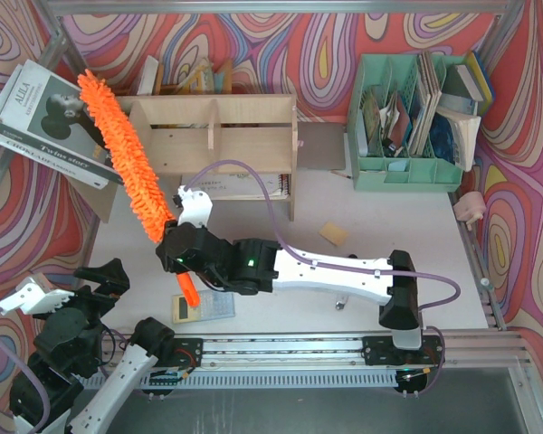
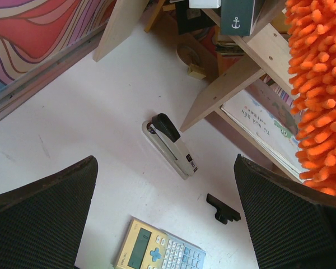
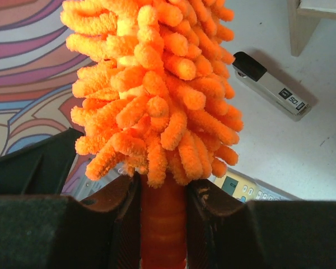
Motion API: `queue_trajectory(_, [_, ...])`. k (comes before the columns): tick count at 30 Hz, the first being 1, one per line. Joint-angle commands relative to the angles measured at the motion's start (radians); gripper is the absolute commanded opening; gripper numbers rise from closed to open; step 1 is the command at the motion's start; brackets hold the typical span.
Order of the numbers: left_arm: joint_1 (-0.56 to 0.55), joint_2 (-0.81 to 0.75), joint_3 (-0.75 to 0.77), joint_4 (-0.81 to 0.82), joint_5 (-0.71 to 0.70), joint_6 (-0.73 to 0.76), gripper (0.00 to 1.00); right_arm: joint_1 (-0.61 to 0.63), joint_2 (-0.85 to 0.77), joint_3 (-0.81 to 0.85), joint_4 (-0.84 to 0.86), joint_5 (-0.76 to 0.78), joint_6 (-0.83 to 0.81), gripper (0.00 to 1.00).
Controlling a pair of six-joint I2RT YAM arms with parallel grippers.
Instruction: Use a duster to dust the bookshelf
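Psychedelic walls [image 1: 326, 45], white tabletop [image 1: 389, 226]; right pincer [image 3: 162, 202] clenched on duster [image 1: 118, 145] handle, left pincer [image 2: 168, 216] released. Lay fluff flat along bookshelf [image 1: 244, 110] top.

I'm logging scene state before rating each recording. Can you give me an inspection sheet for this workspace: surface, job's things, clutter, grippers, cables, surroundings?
Surface: white table, faint scuff marks.
Job's things: bookshelf at the back left; duster angled up across its left end, contact unclear.
Clutter: stapler, calculator, black clip, wooden block, green file organizer.
Grippers: right gripper shut on the duster's handle; left gripper open, holding nothing.
Cables: lavender cable looping above the table.
Surroundings: swirl-patterned walls; books leaning at left.
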Motion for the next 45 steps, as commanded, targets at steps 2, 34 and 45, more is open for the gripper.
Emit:
queue_trajectory(2, [-0.007,0.004,-0.004,-0.012,-0.013,-0.001,0.98,-0.023,-0.007,0.053,0.022,-0.022,-0.003,0.0])
queue_trajectory(34, [-0.008,0.011,-0.005,-0.006,-0.007,0.007,0.98,-0.08,-0.424,-0.373,0.227,0.275,0.005,0.0])
queue_trajectory(45, [-0.007,0.003,-0.005,-0.009,-0.01,0.001,0.98,-0.079,-0.157,-0.108,0.211,-0.094,-0.032,0.0])
